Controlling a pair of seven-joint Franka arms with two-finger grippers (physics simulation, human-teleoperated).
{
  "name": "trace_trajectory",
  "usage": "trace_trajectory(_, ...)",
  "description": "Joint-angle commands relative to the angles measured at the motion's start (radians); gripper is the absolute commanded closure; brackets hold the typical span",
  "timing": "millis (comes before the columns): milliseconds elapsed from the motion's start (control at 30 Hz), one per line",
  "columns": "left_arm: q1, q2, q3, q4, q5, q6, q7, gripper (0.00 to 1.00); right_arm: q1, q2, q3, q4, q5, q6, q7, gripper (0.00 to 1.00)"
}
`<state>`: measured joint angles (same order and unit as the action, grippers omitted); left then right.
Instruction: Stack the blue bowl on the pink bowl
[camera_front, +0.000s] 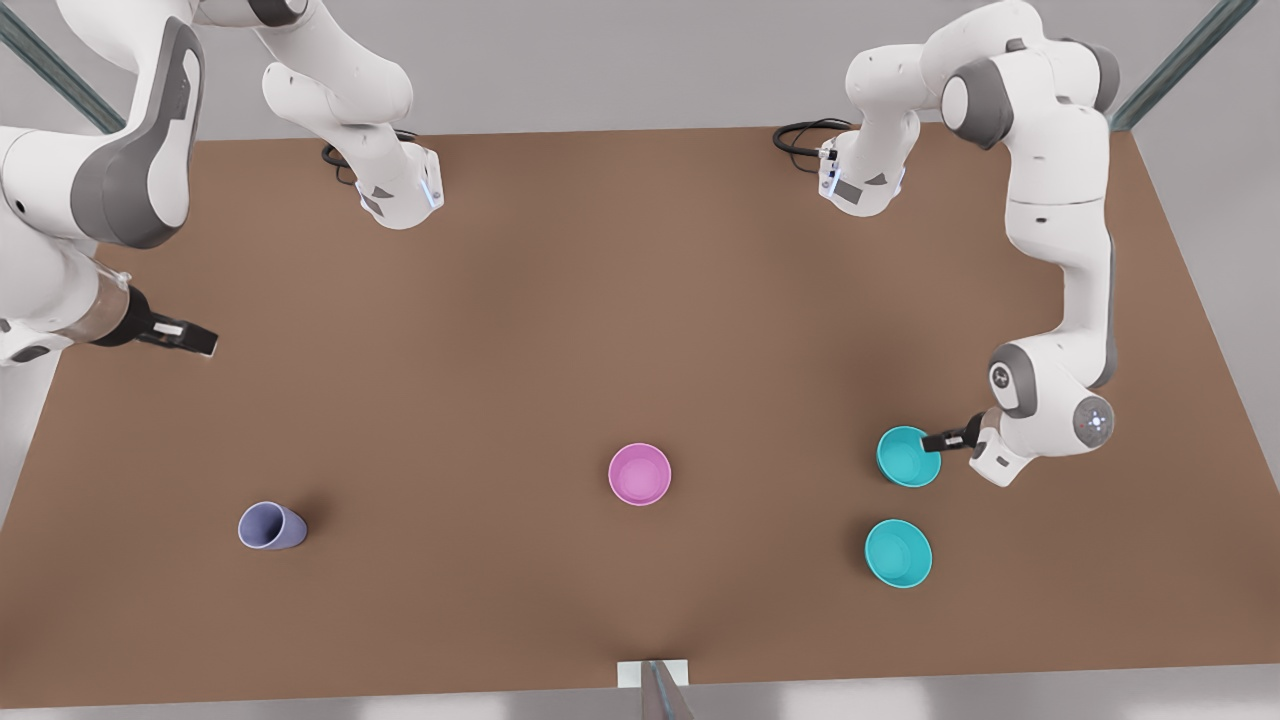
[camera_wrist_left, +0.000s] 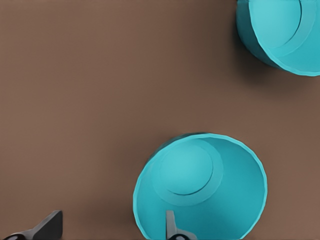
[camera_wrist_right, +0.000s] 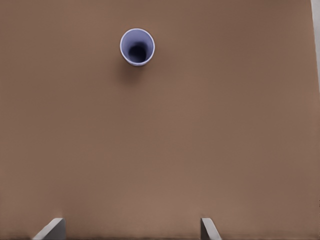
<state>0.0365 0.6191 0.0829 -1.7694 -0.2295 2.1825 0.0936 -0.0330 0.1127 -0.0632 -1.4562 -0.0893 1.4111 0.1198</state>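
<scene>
Task status: stacking not yet done. The left end effector (camera_front: 938, 441) straddles the blue bowl (camera_front: 908, 456) rim, fingers apart, unclamped. The pink bowl (camera_front: 640, 474) sits empty, well apart. A cyan bowl (camera_front: 898, 553) lies near, empty. The right end effector (camera_front: 190, 336) waits, fingers apart, well apart from an empty lavender cup (camera_front: 271, 526).

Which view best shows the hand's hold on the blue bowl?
The left wrist view: the left hand straddles the blue bowl rim, one finger inside. The front view shows it small, hand at its rim.
</scene>
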Motion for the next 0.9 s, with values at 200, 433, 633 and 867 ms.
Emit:
trace_trajectory(200, 0.002, 0.007, -0.008, -0.045, -0.022, 0.1, 0.287, 0.0, -0.002, 0.007, -0.001, 0.0, 0.003, -0.063, -0.21, 0.0)
trace_trajectory(433, 0.0, 0.019, -0.034, -0.042, -0.145, 0.122, 0.279, 0.28, -0.004, 0.018, -0.001, 0.002, 0.002, -0.064, -0.232, 0.0)
trace_trajectory(633, 0.0, 0.03, -0.034, -0.039, -0.172, 0.123, 0.282, 0.77, -0.002, 0.028, -0.001, 0.005, 0.002, -0.08, -0.233, 0.0)
trace_trajectory(867, -0.042, -0.042, -0.032, -0.031, -0.163, 0.057, 0.128, 0.79, -0.002, 0.036, -0.001, 0.004, 0.002, -0.078, -0.233, 0.0)
